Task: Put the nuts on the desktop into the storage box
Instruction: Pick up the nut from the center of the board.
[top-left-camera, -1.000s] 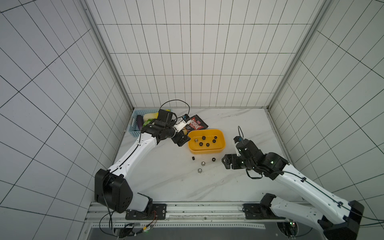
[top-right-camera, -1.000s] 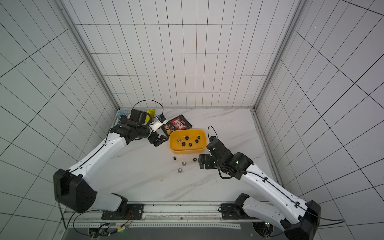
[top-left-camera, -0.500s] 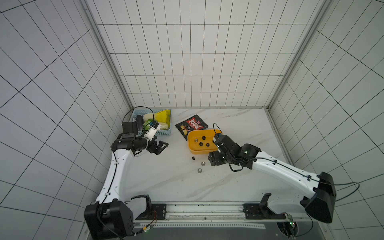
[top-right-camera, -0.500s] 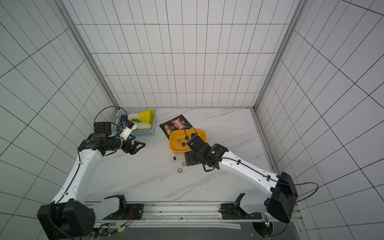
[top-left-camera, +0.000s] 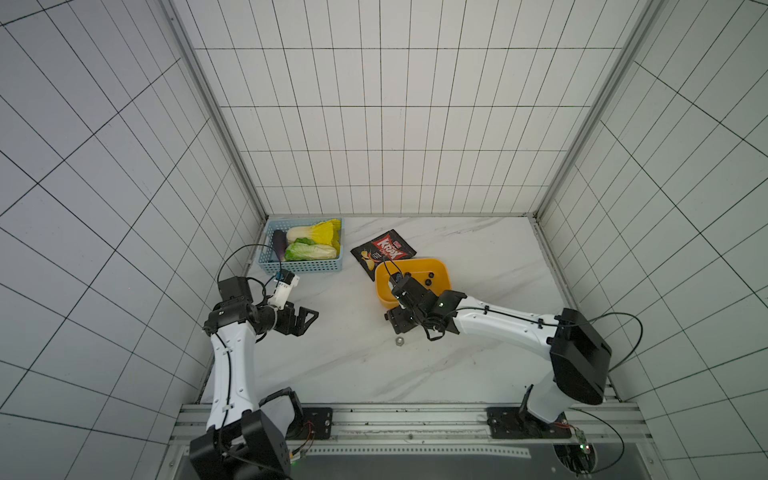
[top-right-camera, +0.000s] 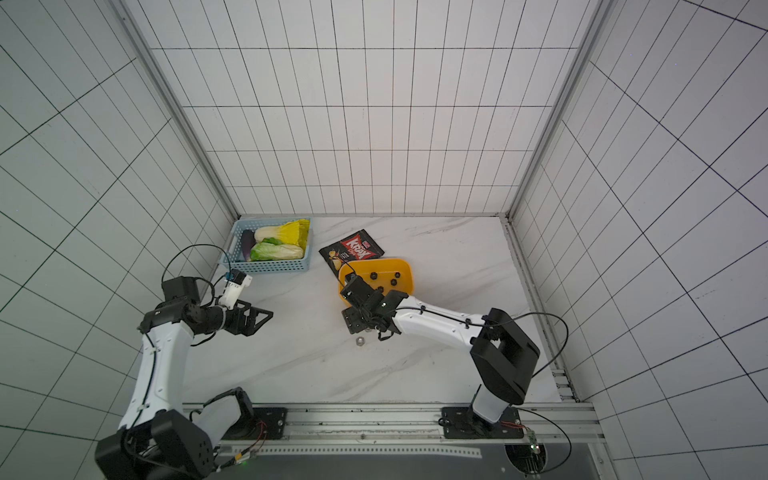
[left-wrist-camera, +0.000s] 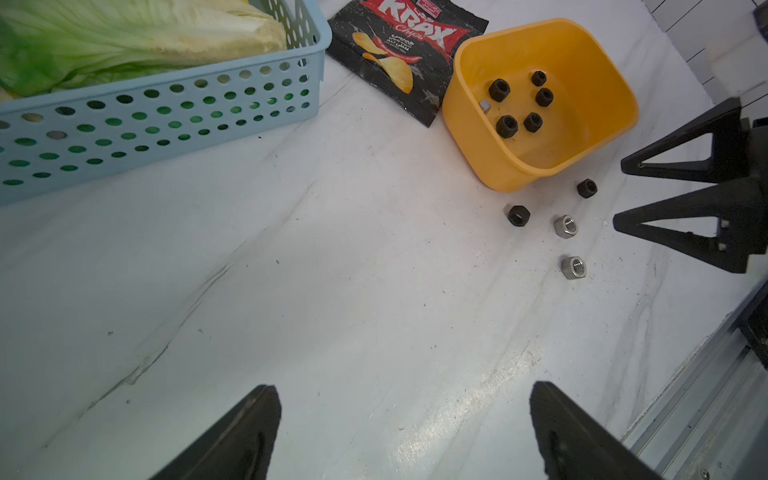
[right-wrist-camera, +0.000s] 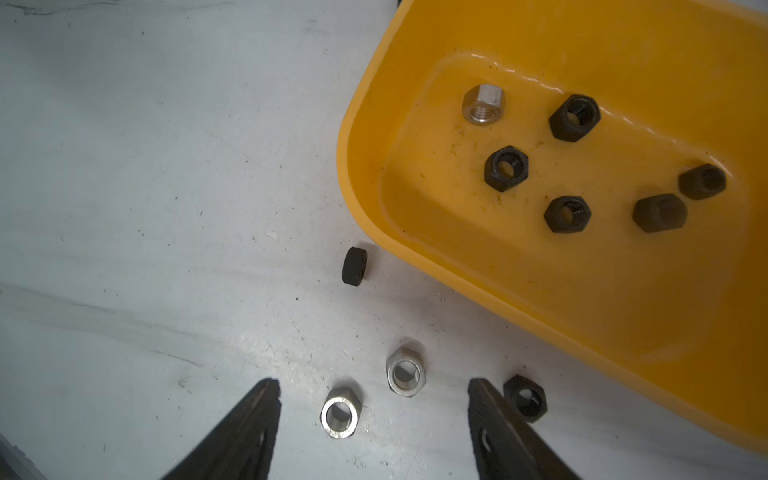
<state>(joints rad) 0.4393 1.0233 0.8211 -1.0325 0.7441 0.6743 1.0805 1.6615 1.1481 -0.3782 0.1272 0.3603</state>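
The yellow storage box (right-wrist-camera: 365, 137) holds several black nuts and one silver nut (right-wrist-camera: 482, 104). On the desktop (top-left-camera: 353, 365) just in front of it lie two silver nuts (right-wrist-camera: 340, 413) (right-wrist-camera: 406, 372) and two black nuts (right-wrist-camera: 525, 397) (right-wrist-camera: 354, 272). My right gripper (right-wrist-camera: 372, 386) hangs open over them. Both silver nuts show in the gap between its fingers, and one black nut lies just outside a finger. In both top views the right gripper (top-left-camera: 397, 326) (top-right-camera: 353, 323) sits at the box's front edge. My left gripper (top-left-camera: 308, 321) (left-wrist-camera: 403, 388) is open and empty, far left of the box.
A light blue basket (top-left-camera: 303, 266) of cabbage stands at the back left. A black chips bag (top-left-camera: 382, 251) lies behind the storage box (top-left-camera: 441, 270), partly under it. The metal rail (top-left-camera: 395, 419) runs along the desktop's front edge. Tiled walls close in three sides.
My left arm drew back from the storage box to the left side. My right arm swung in from the right to above the loose nuts, and its jaws narrowed somewhat.
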